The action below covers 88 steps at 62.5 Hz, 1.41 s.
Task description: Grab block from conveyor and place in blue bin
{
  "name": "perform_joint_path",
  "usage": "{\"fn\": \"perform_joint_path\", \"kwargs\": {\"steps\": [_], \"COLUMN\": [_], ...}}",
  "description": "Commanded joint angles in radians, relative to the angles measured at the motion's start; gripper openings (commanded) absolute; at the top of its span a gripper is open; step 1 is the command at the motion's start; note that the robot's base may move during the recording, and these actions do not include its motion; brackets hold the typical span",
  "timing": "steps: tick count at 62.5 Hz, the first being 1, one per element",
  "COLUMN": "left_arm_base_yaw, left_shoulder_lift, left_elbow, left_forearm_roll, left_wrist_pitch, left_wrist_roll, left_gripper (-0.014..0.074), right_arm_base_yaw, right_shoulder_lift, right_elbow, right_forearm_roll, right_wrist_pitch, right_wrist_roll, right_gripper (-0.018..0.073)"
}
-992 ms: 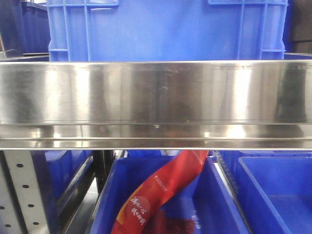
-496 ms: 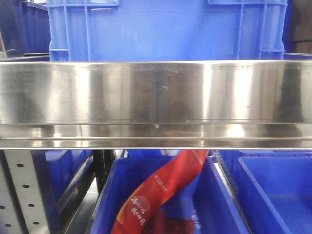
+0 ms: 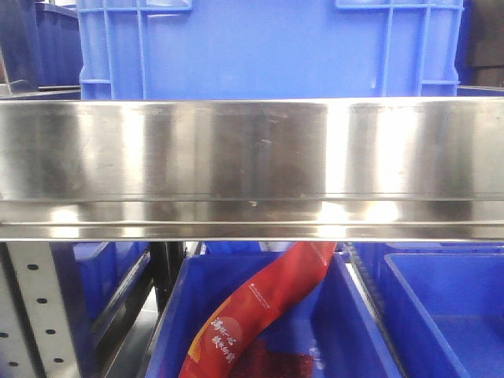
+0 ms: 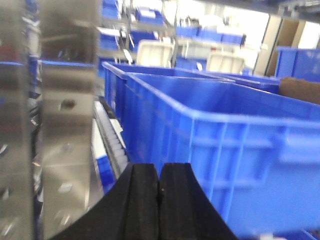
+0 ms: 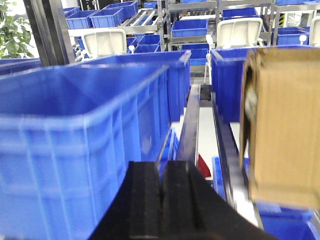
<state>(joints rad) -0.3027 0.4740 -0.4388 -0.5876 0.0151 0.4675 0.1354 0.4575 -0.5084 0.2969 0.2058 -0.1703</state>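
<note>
A broad polished stainless-steel rail (image 3: pixel 252 165) is seen across the front view, with a large blue ribbed plastic bin (image 3: pixel 268 47) behind it and a lower blue bin (image 3: pixel 346 331) holding a red printed packet (image 3: pixel 260 315) beneath. No block or conveyor surface can be made out in any view. The black left gripper (image 4: pixel 159 195) and black right gripper (image 5: pixel 162 205) are each seen with fingers pressed together, empty, beside blue bins; a tan cardboard box (image 5: pixel 282 130) is seen at the right.

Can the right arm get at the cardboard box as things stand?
Probably, after opening: the right gripper is shut, and the cardboard box sits close on its right with nothing visible between; the blue bin is off left.
</note>
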Motion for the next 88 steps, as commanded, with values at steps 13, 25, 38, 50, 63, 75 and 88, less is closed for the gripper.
{"fn": "perform_joint_path", "kwargs": {"steps": [13,25,38,50,63,75,88], "left_arm_base_yaw": [0.01,0.01,0.01,0.01,0.01,0.01,0.01], "left_shoulder_lift": [-0.301,-0.421,-0.457,-0.457,-0.457,-0.457,-0.456], "left_elbow": [0.178,0.19,0.19,0.19,0.19,0.19,0.19], "left_forearm_roll": [-0.007,-0.007,-0.007,-0.007,-0.007,-0.007,-0.007], "left_wrist_pitch": [-0.027,-0.027,-0.029,-0.029,-0.029,-0.029,-0.031], "left_wrist_roll": [0.002,0.002,0.002,0.002,0.002,0.002,0.002], "left_gripper": [-0.0111,-0.0111,-0.0111,-0.0111,-0.0111,-0.0111,-0.0111], "right_arm_base_yaw": [-0.006,-0.006,-0.006,-0.006,-0.015,-0.062,-0.089], "right_shoulder_lift": [-0.161,-0.171,-0.171,-0.171,-0.254,-0.41,-0.457], "right_elbow": [0.074,0.074,0.074,0.074,0.198,0.414,0.508], "right_forearm_roll": [-0.007,-0.007,-0.007,-0.007,-0.196,-0.285,-0.297], "right_wrist_pitch": [0.046,0.051,0.051,0.051,-0.001,-0.155,-0.206], "right_wrist_roll": [-0.006,-0.006,-0.006,-0.006,0.144,0.177,0.098], "right_gripper": [-0.0162,-0.0162,-0.0162,-0.0162,-0.0162,-0.0162,-0.0162]}}
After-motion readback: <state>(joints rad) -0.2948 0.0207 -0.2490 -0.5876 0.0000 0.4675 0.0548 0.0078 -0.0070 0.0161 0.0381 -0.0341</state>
